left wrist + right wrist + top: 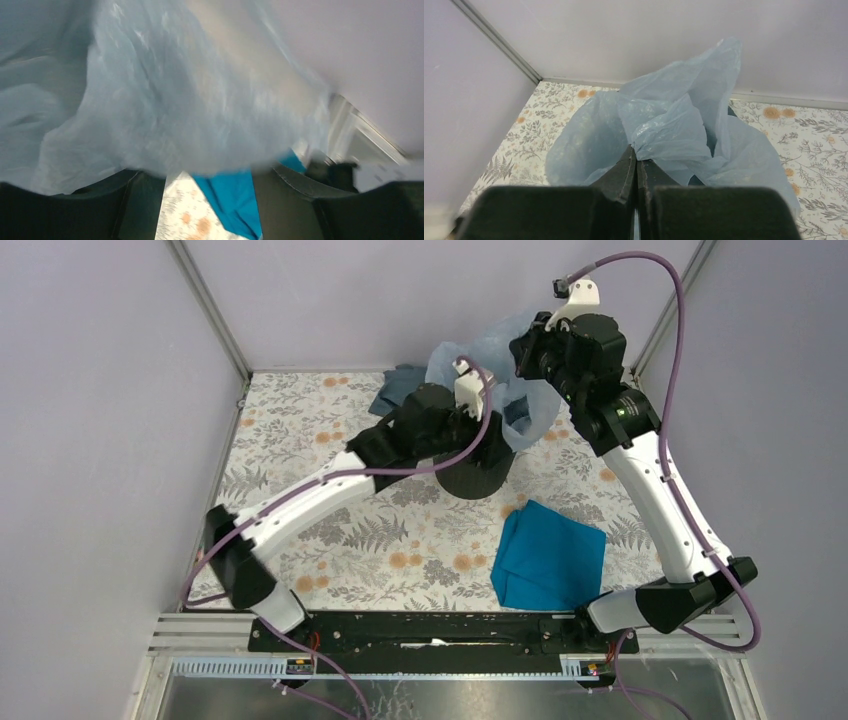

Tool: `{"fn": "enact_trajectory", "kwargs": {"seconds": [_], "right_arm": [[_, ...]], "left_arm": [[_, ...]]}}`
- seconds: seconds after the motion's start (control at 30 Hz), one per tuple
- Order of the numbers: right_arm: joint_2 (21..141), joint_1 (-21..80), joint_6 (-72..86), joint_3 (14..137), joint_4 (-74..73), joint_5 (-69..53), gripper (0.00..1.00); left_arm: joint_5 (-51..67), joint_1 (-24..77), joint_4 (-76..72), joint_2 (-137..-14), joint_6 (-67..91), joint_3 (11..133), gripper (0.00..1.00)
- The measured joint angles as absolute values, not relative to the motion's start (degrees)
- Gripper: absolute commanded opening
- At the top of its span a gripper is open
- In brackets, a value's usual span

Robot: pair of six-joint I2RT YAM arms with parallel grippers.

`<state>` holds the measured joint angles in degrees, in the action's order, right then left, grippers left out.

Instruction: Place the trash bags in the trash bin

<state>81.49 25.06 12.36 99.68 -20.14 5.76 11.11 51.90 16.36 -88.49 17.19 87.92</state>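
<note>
Right gripper (636,159): jaws pressed together, a gathered fold of the trash bag (674,125) pinched between the tips; film fans up and out from the pinch in wrinkled pale blue sheets. Left gripper (210,177): jaws standing apart, nothing clamped; the bag's film hangs across the tips and fills most of the left wrist view (blurred there, so contact with the pads cannot be told). Through the gap between the left fingers (100,205): a strip of flowered table covering and an edge of the teal cloth (230,195). Trash bag, position: bunched and lifted over the mouth of the trash bin (478,478), one lobe spilling past the rim on the right side, the rest rising behind the left wrist toward the back wall; how much lies inside the bin cannot be told. Trash bin: black, upright, mid-table toward the back, its mouth mostly covered by the left wrist and the film. Teal cloth: folded flat on the table (370,540), near side right, well apart from the bin. Grey-blue cloth (398,392): crumpled at the back, just left of the bin, partly hidden by the left arm.
</note>
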Motion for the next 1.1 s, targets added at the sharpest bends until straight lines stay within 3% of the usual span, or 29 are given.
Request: {"fn": "enact_trajectory", "kwargs": {"seconds": [0.23, 0.77, 1.1], "right_arm": [[79.9, 25.1, 11.3, 98.6, -21.6, 3.3, 0.0], [80.4, 25.1, 9.6, 93.3, -20.1, -0.1, 0.0], [83.6, 25.1, 9.2, 89.8, -20.3, -2.8, 0.0]], "left_arm": [[0.9, 47.9, 19.0, -96.6, 17.6, 96.2, 0.67], [-0.2, 45.6, 15.2, -100.4, 18.6, 92.5, 0.65], [3.3, 45.6, 19.5, -95.9, 15.5, 94.2, 0.82]]}}
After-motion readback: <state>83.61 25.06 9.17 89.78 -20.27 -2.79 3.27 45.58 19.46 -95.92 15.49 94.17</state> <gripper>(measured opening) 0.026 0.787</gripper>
